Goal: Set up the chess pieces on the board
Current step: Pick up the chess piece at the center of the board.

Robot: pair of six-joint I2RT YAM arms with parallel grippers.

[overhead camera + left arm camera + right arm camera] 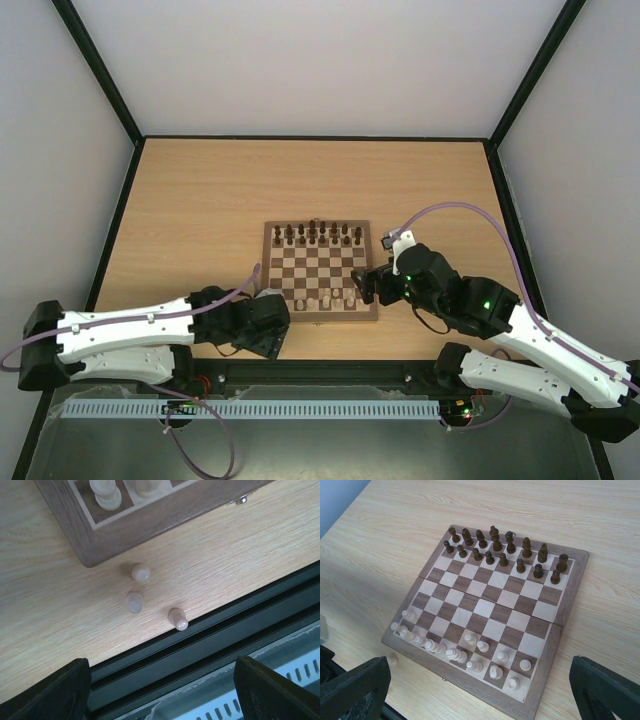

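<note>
Dark pieces (497,544) stand ranked on the board (485,607); three pale pieces (135,601) wait beside it. The left gripper (160,690) and right gripper (480,690) gape wide, empty.

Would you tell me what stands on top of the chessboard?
Dark pieces fill the two far rows of the chessboard; pale pieces stand unevenly in the near rows. Overhead, the right gripper hides part of its right side.

left wrist: board (85,545) cut off by top edge, only the corner ahead of the left fingers (55,690) shows; two pale pieces (106,495) on it cropped | right wrist: right fingers (355,690) cropped at bottom corners | top external: chess pieces (318,235) too small to identify
</note>
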